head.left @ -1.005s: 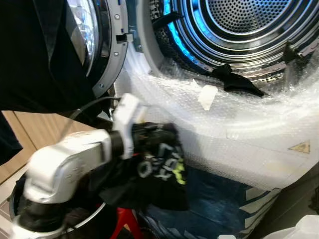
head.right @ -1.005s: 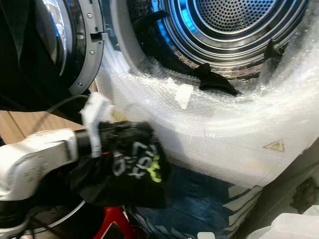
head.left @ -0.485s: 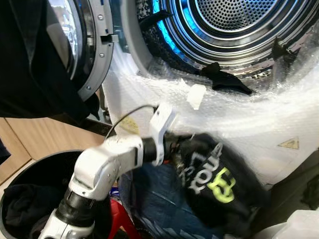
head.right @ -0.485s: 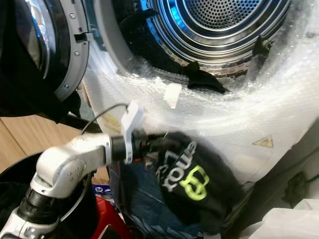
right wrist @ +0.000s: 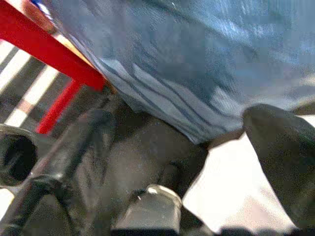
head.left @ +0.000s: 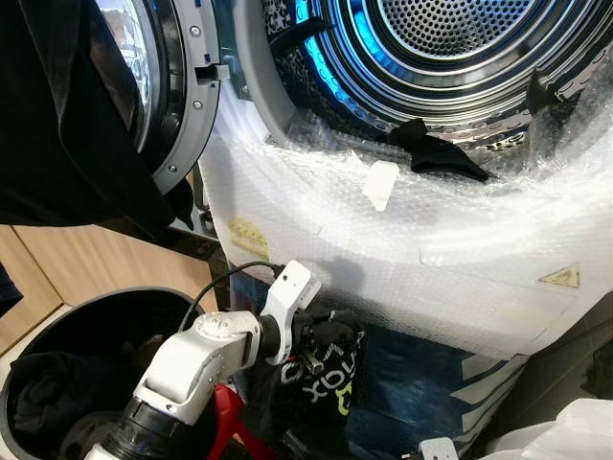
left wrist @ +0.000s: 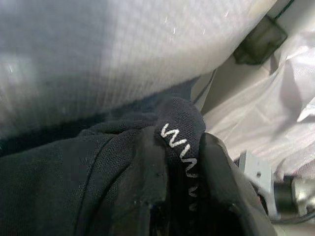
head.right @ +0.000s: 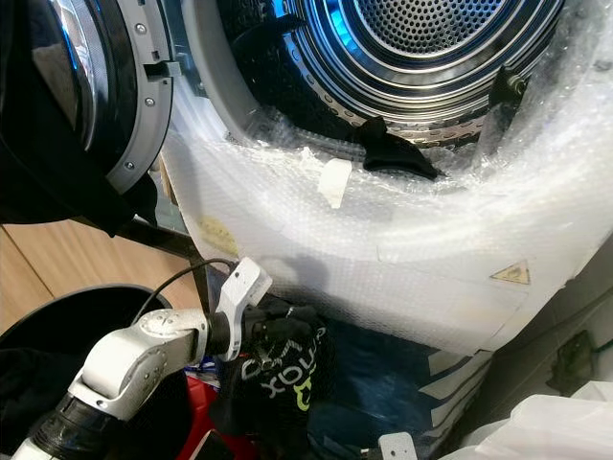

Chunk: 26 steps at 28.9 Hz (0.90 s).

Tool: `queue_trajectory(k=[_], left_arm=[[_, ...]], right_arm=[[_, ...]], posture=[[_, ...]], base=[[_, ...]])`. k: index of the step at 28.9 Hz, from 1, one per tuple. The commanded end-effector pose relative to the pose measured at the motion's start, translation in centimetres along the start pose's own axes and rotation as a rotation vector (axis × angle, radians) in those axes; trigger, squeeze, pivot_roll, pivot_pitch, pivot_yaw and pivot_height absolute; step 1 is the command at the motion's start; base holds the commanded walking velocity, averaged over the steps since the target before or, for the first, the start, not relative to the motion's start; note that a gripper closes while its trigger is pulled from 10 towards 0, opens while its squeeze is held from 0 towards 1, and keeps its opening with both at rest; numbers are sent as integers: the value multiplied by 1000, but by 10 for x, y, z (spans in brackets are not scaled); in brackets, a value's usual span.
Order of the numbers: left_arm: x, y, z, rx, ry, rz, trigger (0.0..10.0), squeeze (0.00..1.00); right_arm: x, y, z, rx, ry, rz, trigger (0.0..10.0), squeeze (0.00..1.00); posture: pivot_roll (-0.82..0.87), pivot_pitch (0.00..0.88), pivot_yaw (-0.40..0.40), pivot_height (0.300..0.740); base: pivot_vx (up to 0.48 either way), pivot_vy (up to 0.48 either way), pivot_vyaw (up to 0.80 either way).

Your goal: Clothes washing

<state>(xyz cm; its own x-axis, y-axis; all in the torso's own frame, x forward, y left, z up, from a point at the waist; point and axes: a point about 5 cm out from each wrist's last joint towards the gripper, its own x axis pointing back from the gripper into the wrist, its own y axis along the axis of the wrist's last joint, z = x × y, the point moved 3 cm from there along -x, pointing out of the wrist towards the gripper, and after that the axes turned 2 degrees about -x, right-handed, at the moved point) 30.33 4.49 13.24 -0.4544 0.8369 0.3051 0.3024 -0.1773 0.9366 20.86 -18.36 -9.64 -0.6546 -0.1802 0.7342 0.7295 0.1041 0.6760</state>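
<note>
Your left gripper (head.left: 321, 343) is clamped on the black garment (head.left: 321, 379), low centre-left. The drum opening (head.left: 450, 57) lies up and right; lift that way.

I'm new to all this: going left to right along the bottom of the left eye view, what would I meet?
Dark laundry bin → silver left arm → left gripper clamping a black printed garment → blue bag.

Black garment (head.left: 321, 379) – white-green lettering – hangs bunched below open washer drum (head.left: 450, 48).
</note>
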Motion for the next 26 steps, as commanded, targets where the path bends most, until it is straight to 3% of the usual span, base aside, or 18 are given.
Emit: queue_trajectory(k=[1, 4, 8, 14, 19, 26], left_arm=[[-1, 2, -6, -23, -15, -16, 0, 0], [0, -4, -9, -11, -21, -6, 0, 0], [-2, -21, -14, -3, -27, 34, 0, 0], [-1, -30, -17, -8, -50, 65, 0, 0], [-1, -30, -19, -22, -63, 71, 0, 0], [-8, -35, -28, -37, -103, 95, 0, 0]], right_arm=[[2, 14, -1, -23, 73, -90, 10000, 1000], [7, 27, -5, -56, 154, -171, 10000, 1000], [21, 41, -5, -28, 348, -260, 10000, 1000], [44, 40, -11, 48, 498, -259, 10000, 1000], [54, 49, -8, 47, 559, -301, 10000, 1000], [66, 85, 27, 79, 720, -423, 10000, 1000]], posture=[[-14, 42, 5, 740], [-17, 46, 7, 740], [-24, 48, 11, 740], [-33, 51, 17, 740], [-37, 51, 21, 740], [-42, 51, 25, 740]], base=[[0, 0, 0], [0, 0, 0], [0, 0, 0], [0, 0, 0], [0, 0, 0], [0, 0, 0]])
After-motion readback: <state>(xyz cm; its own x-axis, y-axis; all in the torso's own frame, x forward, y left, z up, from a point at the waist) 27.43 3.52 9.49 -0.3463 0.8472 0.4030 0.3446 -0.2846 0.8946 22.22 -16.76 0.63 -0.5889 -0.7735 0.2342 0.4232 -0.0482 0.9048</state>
